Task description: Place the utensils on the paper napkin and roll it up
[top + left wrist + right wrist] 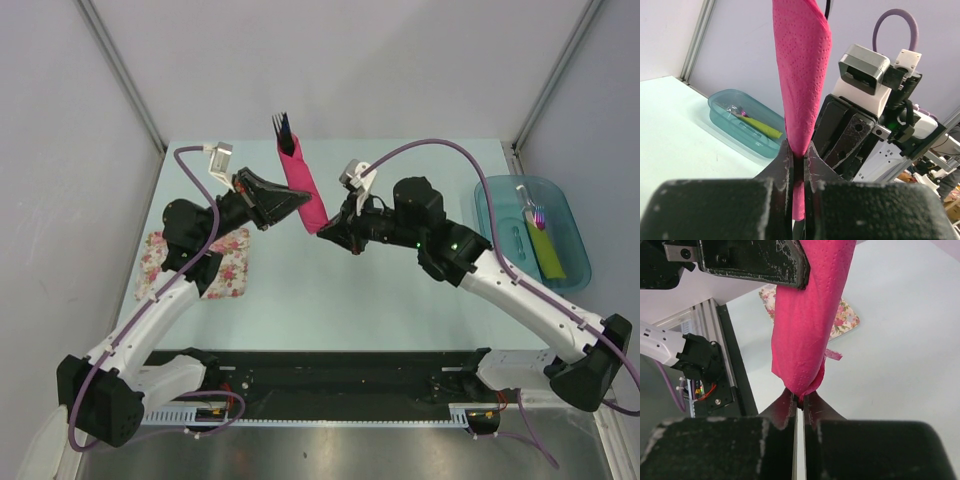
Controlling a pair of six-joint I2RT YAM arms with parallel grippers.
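The magenta paper napkin is rolled into a tube and held up above the table. The dark utensils stick out of its far end, with fork tines showing. My left gripper is shut on the roll's side near its lower part; the left wrist view shows the pink paper pinched between its jaws. My right gripper is shut on the roll's near end; the right wrist view shows the tube rising from its closed jaws.
A white cloth with pink floral print lies at the left of the table. A teal plastic tub at the right holds some utensils and a yellow-green strip. Grey walls enclose the table.
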